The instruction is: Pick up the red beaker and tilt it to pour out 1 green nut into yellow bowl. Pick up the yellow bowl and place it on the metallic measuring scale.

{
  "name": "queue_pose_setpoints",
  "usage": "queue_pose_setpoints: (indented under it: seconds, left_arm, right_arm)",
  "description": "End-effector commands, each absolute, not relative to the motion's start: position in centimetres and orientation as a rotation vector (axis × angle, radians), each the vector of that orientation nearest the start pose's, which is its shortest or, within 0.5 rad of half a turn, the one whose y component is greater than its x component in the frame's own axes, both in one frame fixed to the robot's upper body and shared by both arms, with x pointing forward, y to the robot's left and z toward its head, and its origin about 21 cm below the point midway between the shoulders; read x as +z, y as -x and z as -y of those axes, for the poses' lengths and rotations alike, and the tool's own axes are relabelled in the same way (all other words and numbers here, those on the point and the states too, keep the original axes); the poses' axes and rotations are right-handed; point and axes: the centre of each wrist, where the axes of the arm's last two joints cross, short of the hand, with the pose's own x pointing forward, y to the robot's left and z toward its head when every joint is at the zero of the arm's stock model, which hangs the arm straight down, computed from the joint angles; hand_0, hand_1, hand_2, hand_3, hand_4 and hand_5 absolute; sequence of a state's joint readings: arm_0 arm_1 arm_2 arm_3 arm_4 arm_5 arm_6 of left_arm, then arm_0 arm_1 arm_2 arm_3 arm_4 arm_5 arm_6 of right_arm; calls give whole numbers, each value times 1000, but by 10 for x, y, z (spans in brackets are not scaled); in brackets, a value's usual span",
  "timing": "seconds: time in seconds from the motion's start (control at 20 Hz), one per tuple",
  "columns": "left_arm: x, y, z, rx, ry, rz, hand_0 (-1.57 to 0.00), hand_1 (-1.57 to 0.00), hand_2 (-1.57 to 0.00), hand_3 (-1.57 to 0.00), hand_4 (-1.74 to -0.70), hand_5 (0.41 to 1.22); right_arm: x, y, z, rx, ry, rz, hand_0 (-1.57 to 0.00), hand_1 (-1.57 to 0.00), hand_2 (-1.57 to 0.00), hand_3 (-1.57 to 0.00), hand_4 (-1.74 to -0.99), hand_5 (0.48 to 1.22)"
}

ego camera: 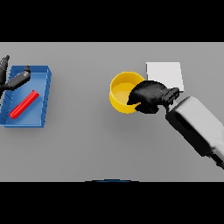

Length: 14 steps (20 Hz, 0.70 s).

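Observation:
The yellow bowl (120, 93) stands on the grey table near the middle. My right hand (151, 96) is at its right rim, fingers curled over the edge and hiding that side of the bowl. Just behind the hand lies the pale, square metallic scale (169, 71). At the far left the red beaker (24, 104) lies on its side in a blue tray (46, 89). My left hand (15, 80) hovers over the tray's back left corner with its fingers spread. I see no green nut; part of the bowl's inside is hidden by the hand.
My right forearm (197, 124) runs from the lower right toward the bowl. The table (83, 144) is bare grey between the tray and the bowl and along the front.

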State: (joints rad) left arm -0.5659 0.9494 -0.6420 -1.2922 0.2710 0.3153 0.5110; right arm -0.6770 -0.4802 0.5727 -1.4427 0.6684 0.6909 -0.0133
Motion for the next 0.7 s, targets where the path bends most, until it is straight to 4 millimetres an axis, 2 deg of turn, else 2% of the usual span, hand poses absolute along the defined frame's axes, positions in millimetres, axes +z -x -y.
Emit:
queue_pose_setpoints:
  seconds: [0.0, 0.15, 0.25, 0.4, 0.65]
  left_arm:
    - [118, -336, -321, -538, -732, 1099, 1, 1, 1, 1, -803, 723]
    - [123, -339, -320, -535, -739, 1095, 1, 1, 1, 1, -805, 723]
    - [123, -339, -319, -541, -746, 1095, 1, 1, 1, 1, -800, 723]
    - [122, -337, -325, -533, -737, 1109, 1, 1, 1, 1, -811, 741]
    - [126, -332, -318, -533, -754, 1087, 1, 1, 1, 1, -806, 739]
  right_arm:
    - [134, -340, 152, 1985, 373, 1211, -1565, -1564, -1550, -1286, -1723, 1219]
    - [141, -346, 151, 1966, 396, 1206, -1568, -1568, -1560, -1248, -1720, 1219]
    - [154, -351, 155, 1981, 425, 1241, -1569, -1569, -1564, -1238, -1719, 1220]
    - [165, -366, 169, 1936, 516, 1244, -1570, -1570, -1567, -1325, -1720, 1221]
    - [166, -388, 202, 1834, 614, 1220, -1571, -1571, -1570, -1226, -1720, 1221]
